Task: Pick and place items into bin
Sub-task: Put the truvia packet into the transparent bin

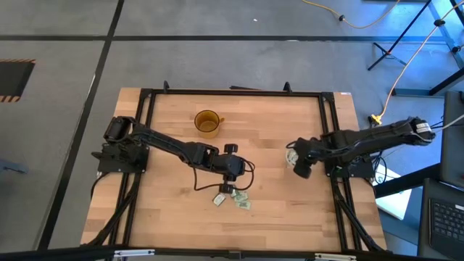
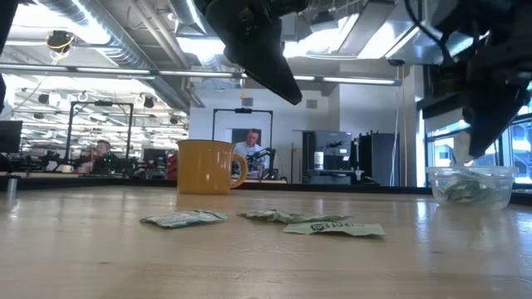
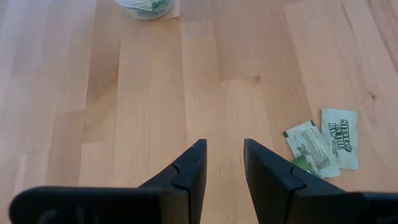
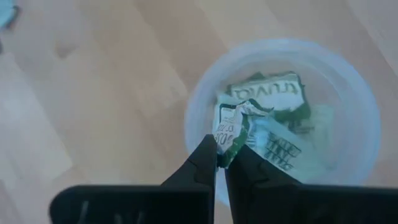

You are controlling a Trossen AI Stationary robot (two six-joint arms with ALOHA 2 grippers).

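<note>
The bin (image 4: 348, 93) is a clear round cup with several green and white packets lying in it; it stands on the table (image 1: 174, 217) toward its right side (image 1: 291, 154) (image 2: 470, 186). My right gripper (image 4: 222, 148) hangs just above it (image 1: 297, 164), shut on one crumpled packet (image 4: 231, 124). Four more packets lie flat on the wood near the table's middle (image 1: 217, 198) (image 1: 241, 200) (image 2: 183, 218) (image 2: 332, 227). My left gripper (image 3: 224, 163) is open and empty, above the table just beyond those packets (image 1: 235, 172), with two of them (image 3: 320, 143) beside it. My right gripper pinches the crumpled packet by its lower edge (image 4: 225, 142) between its two fingertips. It comes from above, slanting down over the bin. The packet is lifted clear and sticks out past the fingertips above the packets in the bin.
An amber cup with a handle (image 1: 207, 123) (image 2: 208, 166) stands toward the table's far edge, left of centre. Black frame rails run along the table's sides (image 1: 141, 145). Bare wood lies between the loose packets and the bin (image 3: 186, 74). People sit in the room beyond (image 2: 249, 149).
</note>
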